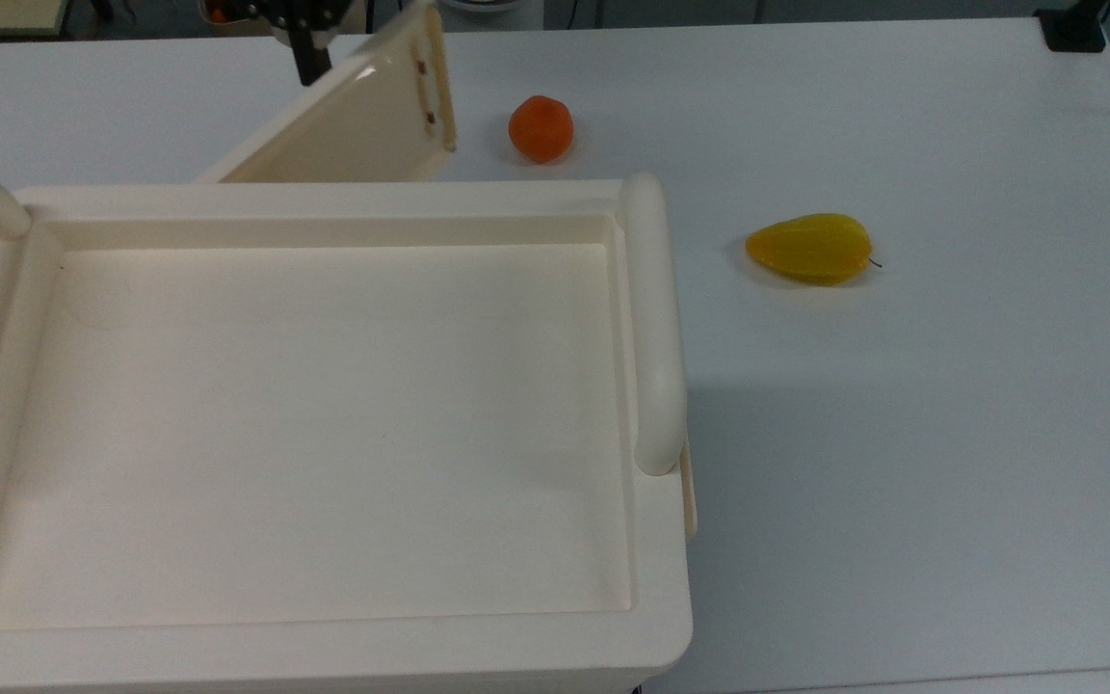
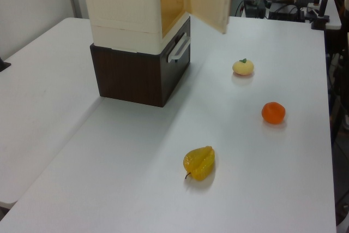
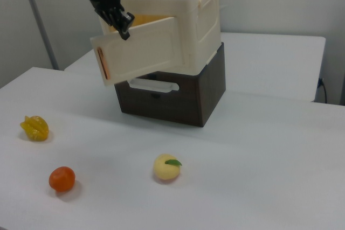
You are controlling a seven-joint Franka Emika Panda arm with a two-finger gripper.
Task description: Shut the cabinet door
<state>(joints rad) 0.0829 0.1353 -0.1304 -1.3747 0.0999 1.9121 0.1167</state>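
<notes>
The cabinet door (image 3: 141,51) stands partly open, swung out at an angle from the front of the cabinet (image 3: 178,20), its free edge with the reddish-brown spots pointing away from the opening. In the right view the gripper (image 3: 123,27) sits at the door's upper edge, at about 11 o'clock from the panel's middle, touching or just beside the rim; it is clenched, with nothing in it. In the top view the door (image 1: 362,116) lies at 12 o'clock from the cabinet's recessed top (image 1: 324,424), with the gripper (image 1: 309,58) at its far edge.

The cabinet rests on a dark brown box (image 3: 178,98) on the white desk (image 3: 259,154). Out on the desk, well apart from the door, lie an orange fruit (image 3: 62,179), a yellow ridged fruit (image 3: 34,127) and a pale round fruit with a green leaf (image 3: 166,167).
</notes>
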